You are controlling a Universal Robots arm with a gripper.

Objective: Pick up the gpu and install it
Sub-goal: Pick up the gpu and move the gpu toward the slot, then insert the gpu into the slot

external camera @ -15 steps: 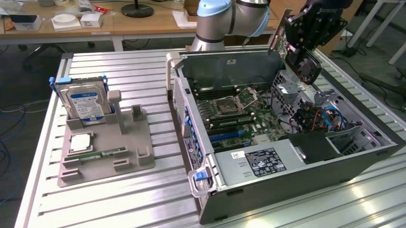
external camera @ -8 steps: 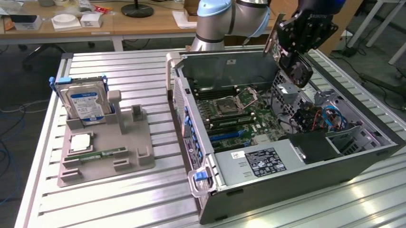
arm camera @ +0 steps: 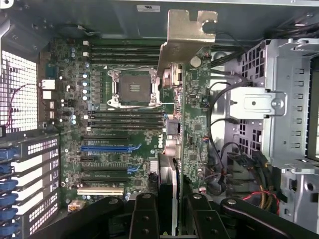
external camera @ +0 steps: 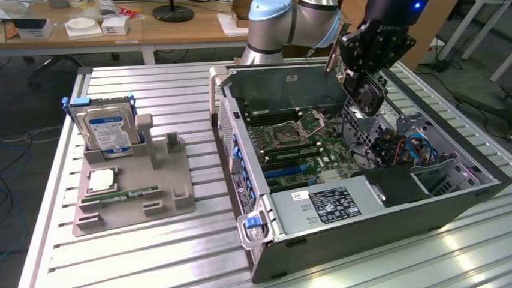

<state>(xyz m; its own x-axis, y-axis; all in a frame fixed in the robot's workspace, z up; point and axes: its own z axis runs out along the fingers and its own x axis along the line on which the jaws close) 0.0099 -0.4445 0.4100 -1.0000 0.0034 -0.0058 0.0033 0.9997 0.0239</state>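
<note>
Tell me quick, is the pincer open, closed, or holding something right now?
Pincer: closed on the gpu, holding it edge-on above the open computer case.

silver hard drive (external camera: 109, 129) upright in grey holder (external camera: 140, 174); ram stick (external camera: 120, 196), cpu (external camera: 102, 179) flat on it; slatted table (external camera: 160, 258) beneath.

gpu (arm camera: 195, 124): green board on one face, silver bracket, black shroud on the other in the exterior view. hand (arm camera: 168, 211): matte black. motherboard (arm camera: 124, 99): dark green, two blue slots, black RAM slots, one cream slot. case (external camera: 384, 234): dark grey outside, bare silver inside, blue latches along one edge. cables (arm camera: 259, 196): red, yellow, black. desk (external camera: 160, 252): silver, ribbed in parallel slats. hard drive (external camera: 110, 129): silver, blue label, blue frame. holder (external camera: 136, 198): flat beige-grey. arm (external camera: 280, 24): silver-grey, pale blue caps.
</note>
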